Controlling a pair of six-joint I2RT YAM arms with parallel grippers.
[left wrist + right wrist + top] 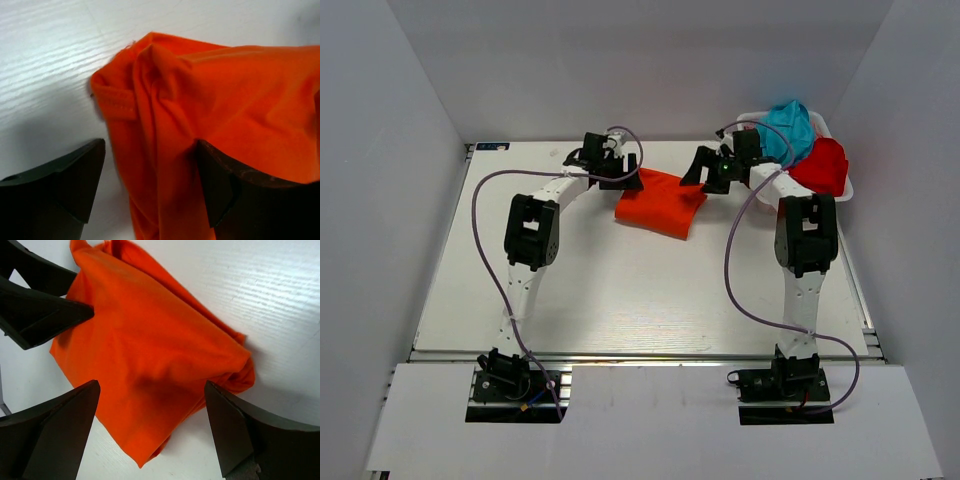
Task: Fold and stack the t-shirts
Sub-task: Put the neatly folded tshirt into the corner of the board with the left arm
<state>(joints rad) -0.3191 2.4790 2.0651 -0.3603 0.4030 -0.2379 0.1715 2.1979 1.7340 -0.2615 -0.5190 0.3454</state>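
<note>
and there was the orange-red t-shirt (660, 203), lying in a rough, rumpled fold on the white table (620, 290), toward the far side and about midway between the 2 arms. the left gripper (626, 176) sat at the shirt's far left corner, and the right gripper (705, 168) at its far right corner.

from the left wrist, the left gripper (150, 150) was spread wide, holding nothing: 1 finger stood over bare table, the other over the orange cloth, and the shirt's bunched edge with its stitched hem (116, 102) ran between them. whether a fingertip actually pressed the fabric, i couldn't tell.

over on the right wrist, the right gripper (151, 387) was spread wide too, and gripping nothing. the shirt (145, 350) filled the gap between its fingers, with 1 folded corner (240, 372) bulging out toward the right-hand finger. the left gripper's dark fingers (35, 305) showed at the top left, right at the cloth's edge.

at the far right, the white basket (853, 188) held the other 2: the teal-blue t-shirt (790, 128) heaped at the back and the deeper red t-shirt (823, 165) just beside it, both crumpled and unfolded.
</note>
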